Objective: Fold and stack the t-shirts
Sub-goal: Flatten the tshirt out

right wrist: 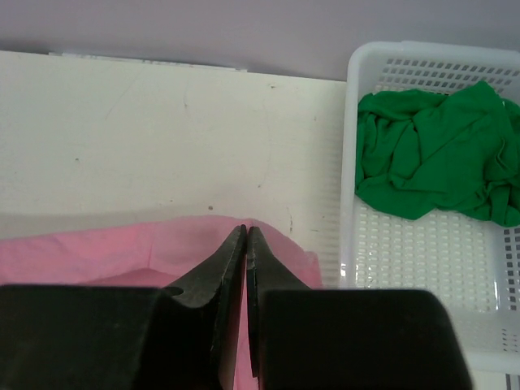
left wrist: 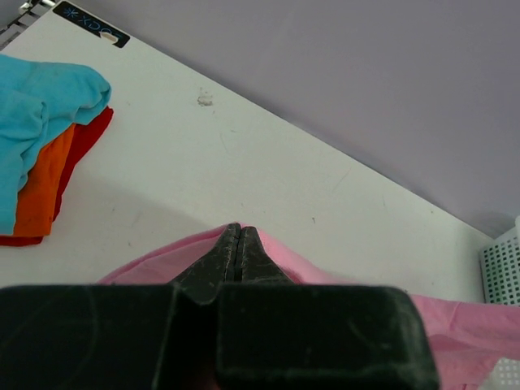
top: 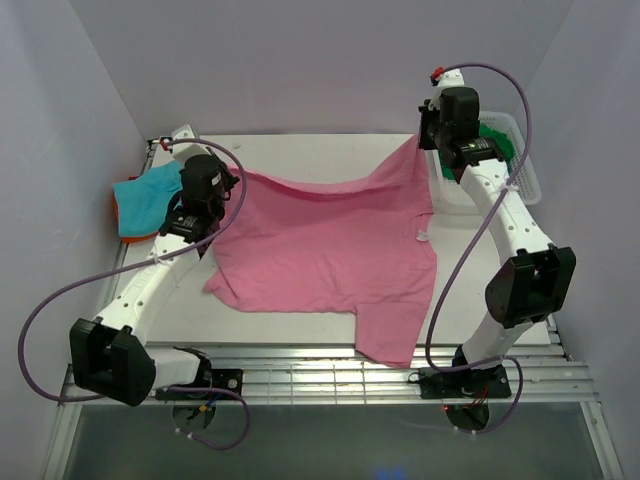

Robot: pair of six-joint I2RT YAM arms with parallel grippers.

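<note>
Left gripper [left wrist: 238, 237], right gripper [right wrist: 245, 237] both clamped on pink t-shirt [top: 330, 250] far edge; body trails toward arm bases.

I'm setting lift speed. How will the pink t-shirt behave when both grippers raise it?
Probably floppy: the pink t-shirt sags between the left gripper and right gripper, both pinching its far edge. Likely light, since fingertip pinches hold it. Its near part would probably drag across the table.

Soft, matt cloth is being shown by the pink t-shirt [top: 330, 245] and by the crumpled green t-shirt [right wrist: 431, 154]. Smooth, slightly glossy white plastic mesh is being displayed by the basket [right wrist: 422, 268]. A matt white, faintly scuffed surface is being presented by the table [top: 300, 150].
</note>
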